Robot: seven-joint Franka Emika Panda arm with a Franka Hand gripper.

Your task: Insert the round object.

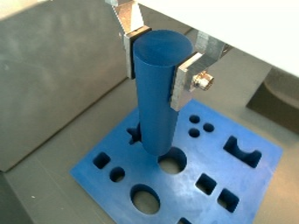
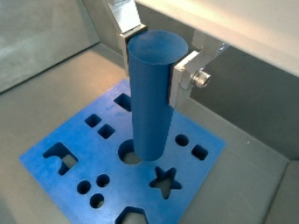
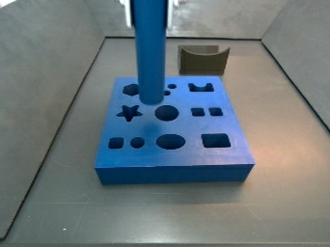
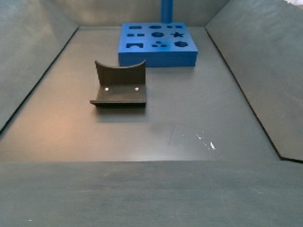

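Note:
The round object is a long bright blue cylindrical peg (image 1: pixel 158 96), also in the wrist view (image 2: pixel 152 96). It stands upright in both side views (image 3: pixel 150 48) (image 4: pixel 168 9). My gripper (image 1: pixel 159 70) (image 2: pixel 156 66) is shut on its upper part, one silver finger (image 1: pixel 187 83) on each side. The peg's lower end is above the flat blue block (image 1: pixel 239 188) (image 2: pixel 70 131) (image 3: pixel 175 159) (image 4: pixel 160 55). How high it hangs I cannot tell. The gripper is cut off above both side views.
The dark fixture with a curved notch (image 3: pixel 203 60) (image 4: pixel 119 84) stands on the grey floor apart from the block. Grey walls (image 3: pixel 52 58) enclose the floor. The block has several shaped holes, among them a star (image 3: pixel 129 113) and a large round one (image 3: pixel 167 113).

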